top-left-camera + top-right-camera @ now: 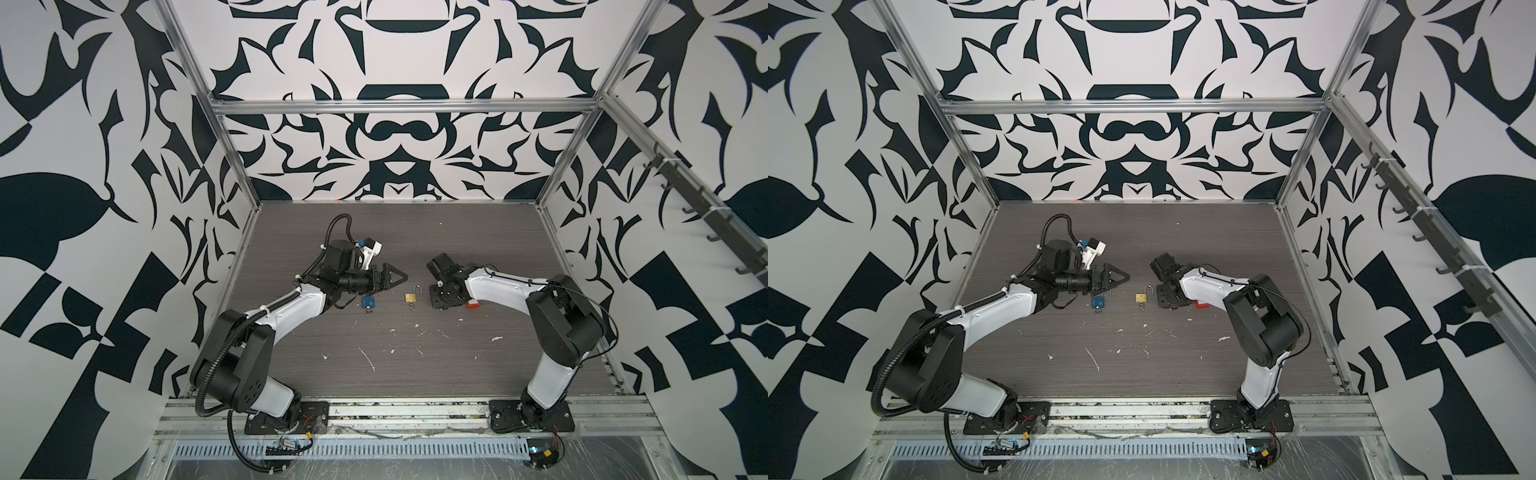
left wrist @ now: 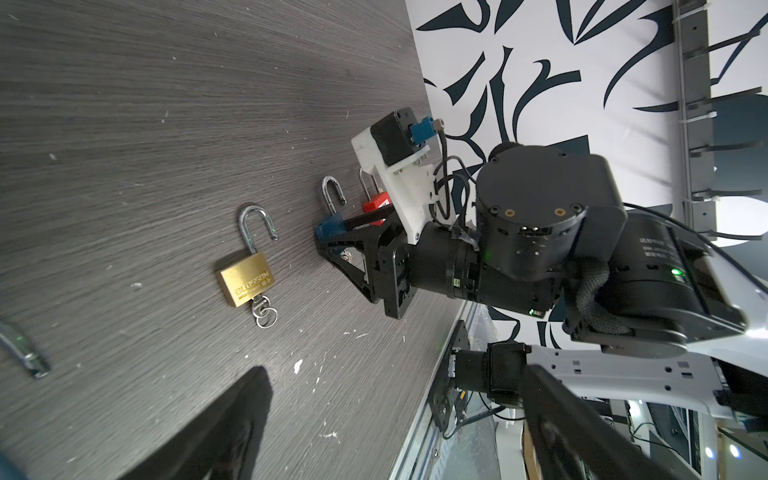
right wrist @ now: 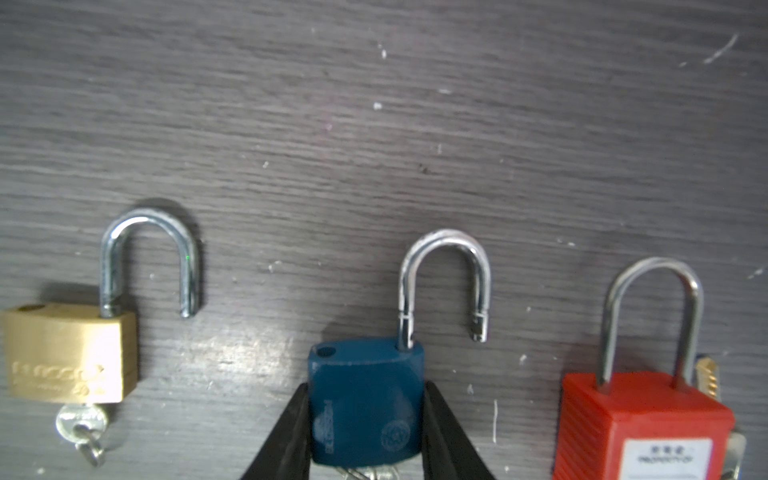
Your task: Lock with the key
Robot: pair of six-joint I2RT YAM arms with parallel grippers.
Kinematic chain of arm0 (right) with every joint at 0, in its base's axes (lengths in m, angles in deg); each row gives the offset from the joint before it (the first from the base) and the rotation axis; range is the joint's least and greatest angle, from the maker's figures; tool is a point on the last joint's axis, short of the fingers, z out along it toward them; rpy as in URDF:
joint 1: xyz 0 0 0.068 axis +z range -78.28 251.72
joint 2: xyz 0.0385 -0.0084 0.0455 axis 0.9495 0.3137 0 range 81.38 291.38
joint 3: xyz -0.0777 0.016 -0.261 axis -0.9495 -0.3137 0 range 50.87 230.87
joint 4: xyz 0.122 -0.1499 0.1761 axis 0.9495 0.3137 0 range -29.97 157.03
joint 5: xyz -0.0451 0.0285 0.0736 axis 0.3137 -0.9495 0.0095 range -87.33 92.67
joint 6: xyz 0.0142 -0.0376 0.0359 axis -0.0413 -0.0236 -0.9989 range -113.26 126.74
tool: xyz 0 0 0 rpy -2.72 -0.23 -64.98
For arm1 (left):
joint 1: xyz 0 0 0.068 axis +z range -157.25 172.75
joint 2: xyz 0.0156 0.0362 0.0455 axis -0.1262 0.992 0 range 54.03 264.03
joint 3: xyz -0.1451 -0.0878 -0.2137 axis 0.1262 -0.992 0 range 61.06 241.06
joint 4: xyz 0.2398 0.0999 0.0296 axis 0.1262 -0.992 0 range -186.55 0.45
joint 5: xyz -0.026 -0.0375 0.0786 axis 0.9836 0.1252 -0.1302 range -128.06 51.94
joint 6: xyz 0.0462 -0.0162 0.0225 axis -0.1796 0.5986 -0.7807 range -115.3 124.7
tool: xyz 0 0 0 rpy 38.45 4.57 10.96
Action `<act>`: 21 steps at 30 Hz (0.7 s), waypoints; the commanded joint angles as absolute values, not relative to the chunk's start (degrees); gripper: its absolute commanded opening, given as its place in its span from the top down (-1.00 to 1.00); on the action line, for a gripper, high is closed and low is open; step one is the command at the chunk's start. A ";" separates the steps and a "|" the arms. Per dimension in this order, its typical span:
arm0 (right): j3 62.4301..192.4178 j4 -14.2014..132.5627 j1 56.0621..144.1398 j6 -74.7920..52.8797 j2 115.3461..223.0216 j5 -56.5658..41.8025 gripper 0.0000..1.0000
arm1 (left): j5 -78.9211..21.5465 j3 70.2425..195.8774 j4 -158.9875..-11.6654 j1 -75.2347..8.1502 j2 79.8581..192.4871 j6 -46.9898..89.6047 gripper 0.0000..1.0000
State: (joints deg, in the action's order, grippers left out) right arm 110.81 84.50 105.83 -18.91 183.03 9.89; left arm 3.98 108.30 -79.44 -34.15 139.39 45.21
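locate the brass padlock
The brass padlock lies centrally in both top views, between the blue padlock on its left and the right end effector.

Robotics lab test cell, my read. Aluminium extrusion frame (image 1: pixel 399 106) boxes workspace; walls (image 1: pixel 104 232) papered in bold black-white pattern. Left arm (image 1: pixel 291 305), right arm (image 1: pixel 498 286) bolted to slotted rail (image 1: pixel 415 411) at front edge. Scuffed grey wood-grain tabletop (image 1: pixel 457 374). Hook rack (image 2: pixel 696 83) on side wall. Exposed wiring (image 1: pixel 286 442) under bases; small boards, possibly controllers, too blurred for me.
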 commanded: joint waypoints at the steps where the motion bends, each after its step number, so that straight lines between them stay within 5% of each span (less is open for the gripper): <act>1: 109.45 82.54 106.10 -14.59 178.75 6.82 0.34 | 5.27 107.73 -78.65 -33.88 140.85 44.87 -0.93; 21: 104.98 76.04 108.81 -0.84 161.80 -13.79 0.41 | 11.95 109.74 -67.12 -33.96 152.20 51.91 -0.58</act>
